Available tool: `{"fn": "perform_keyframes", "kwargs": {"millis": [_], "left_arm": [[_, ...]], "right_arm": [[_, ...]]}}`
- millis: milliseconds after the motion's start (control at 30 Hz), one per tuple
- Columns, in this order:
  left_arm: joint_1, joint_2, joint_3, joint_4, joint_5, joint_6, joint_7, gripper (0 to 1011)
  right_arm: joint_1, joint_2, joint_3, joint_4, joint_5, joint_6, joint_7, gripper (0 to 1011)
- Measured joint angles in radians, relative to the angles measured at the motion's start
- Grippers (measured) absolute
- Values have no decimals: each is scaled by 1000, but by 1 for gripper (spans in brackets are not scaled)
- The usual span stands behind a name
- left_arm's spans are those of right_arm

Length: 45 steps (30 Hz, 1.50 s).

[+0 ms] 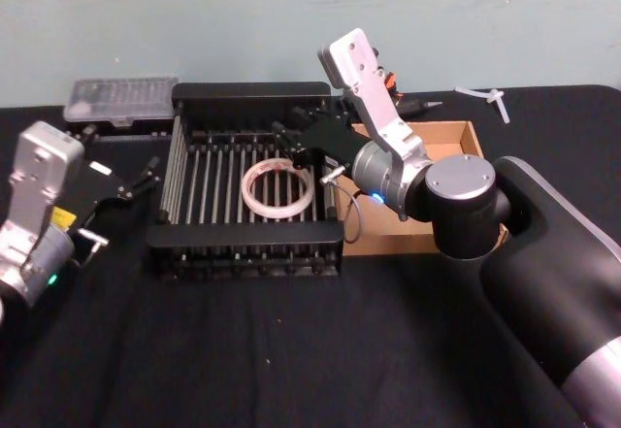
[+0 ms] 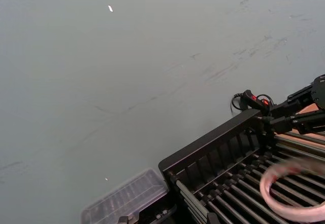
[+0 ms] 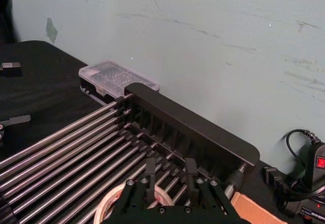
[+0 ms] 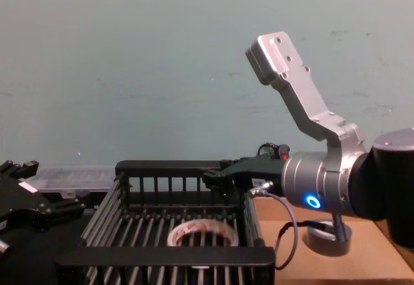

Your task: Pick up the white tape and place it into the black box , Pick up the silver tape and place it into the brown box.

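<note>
The white tape (image 1: pixel 277 188) lies flat on the slatted floor of the black box (image 1: pixel 247 90), and it also shows in the chest view (image 4: pixel 202 231). My right gripper (image 1: pixel 289 142) hovers over the box's back right part, open, with nothing between its fingers (image 3: pixel 150 170); the white tape (image 3: pixel 114 203) sits just below them. The silver tape (image 4: pixel 328 238) rests on the brown box (image 4: pixel 362 259), partly behind my right arm. In the head view that arm covers most of the brown box (image 1: pixel 456 142). My left gripper (image 1: pixel 136 183) is parked to the left of the black box, open.
A clear plastic case (image 1: pixel 121 98) lies to the left of the black box's back left corner. A black corded device with a red switch (image 3: pixel 310 168) sits by the wall behind the brown box. A small white plastic piece (image 1: pixel 490 98) lies at the far right. Black cloth covers the table.
</note>
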Motion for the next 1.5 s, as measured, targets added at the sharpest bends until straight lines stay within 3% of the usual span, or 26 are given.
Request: {"fn": "perform_keyframes", "kwargs": {"millis": [400, 767, 933, 1167, 1400, 1500], "left_arm": [[0, 0, 0, 0, 0, 0, 0, 1001], [0, 0, 0, 0, 0, 0, 0, 1001], [0, 0, 0, 0, 0, 0, 0, 1001], [0, 0, 0, 0, 0, 0, 0, 1001], [0, 0, 0, 0, 0, 0, 0, 1001], [0, 0, 0, 0, 0, 0, 0, 1001]], "right_arm": [[-1, 1, 0, -2, 1, 1, 1, 732], [-1, 1, 0, -3, 2, 1, 2, 1002], [-14, 5, 13, -29, 2, 4, 14, 1002], [-57, 31, 52, -125, 12, 19, 34, 1002], [-129, 83, 116, -264, 49, 24, 45, 1002], [-184, 117, 165, -344, 81, 5, 45, 1002]]}}
